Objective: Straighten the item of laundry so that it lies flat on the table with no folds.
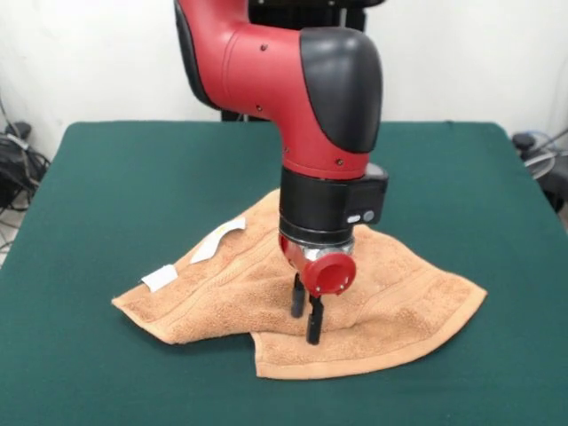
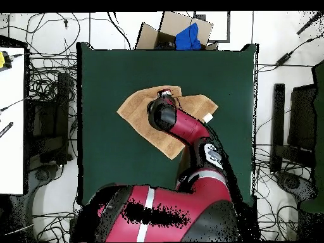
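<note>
Orange-tan towel (image 1: 266, 293) folds, gripper (image 1: 306, 321) tips: front view only

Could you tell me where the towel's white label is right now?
In the front view the white label sits at the left edge of the towel, left of the gripper, near the middle of the green table.

Front view: low, close, across the table (image 1: 106, 195), facing the arm (image 1: 293, 89). Overhead view: high, straight down, base at bottom. Both cover the table and arm.
</note>
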Controlling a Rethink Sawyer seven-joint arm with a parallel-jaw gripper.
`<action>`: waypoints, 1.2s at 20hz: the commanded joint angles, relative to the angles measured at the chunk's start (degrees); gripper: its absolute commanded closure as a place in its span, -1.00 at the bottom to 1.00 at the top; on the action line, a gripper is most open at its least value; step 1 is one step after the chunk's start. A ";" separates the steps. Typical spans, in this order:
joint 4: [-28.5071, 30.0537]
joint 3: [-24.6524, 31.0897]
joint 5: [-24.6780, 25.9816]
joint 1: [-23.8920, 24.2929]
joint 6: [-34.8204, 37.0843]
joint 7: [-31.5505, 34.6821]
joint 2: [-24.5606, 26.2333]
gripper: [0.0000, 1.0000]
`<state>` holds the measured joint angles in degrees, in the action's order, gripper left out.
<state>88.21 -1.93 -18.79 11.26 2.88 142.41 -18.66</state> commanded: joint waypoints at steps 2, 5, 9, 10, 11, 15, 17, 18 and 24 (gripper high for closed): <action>-12.23 -12.93 0.50 -8.52 25.80 3.73 4.90 -1.00; -14.37 -12.20 0.70 -8.15 26.65 4.98 6.14 -1.00; -16.97 -11.68 0.82 -7.89 28.41 6.15 7.48 -1.00; -17.18 -11.76 0.94 -7.98 28.95 6.48 7.40 -1.00; -17.47 -12.10 0.95 -8.19 29.63 7.01 7.28 -1.00; -18.39 -11.77 0.96 -8.22 30.61 7.54 7.35 -1.00; -18.53 -11.94 0.81 -8.46 31.26 7.86 6.81 -1.00; -18.51 -12.04 0.73 -8.57 31.45 7.95 6.52 -1.00; -20.12 -12.59 0.29 -8.55 34.99 7.85 4.49 -1.00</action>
<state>68.98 -15.15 -18.64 3.64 30.71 142.41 -14.51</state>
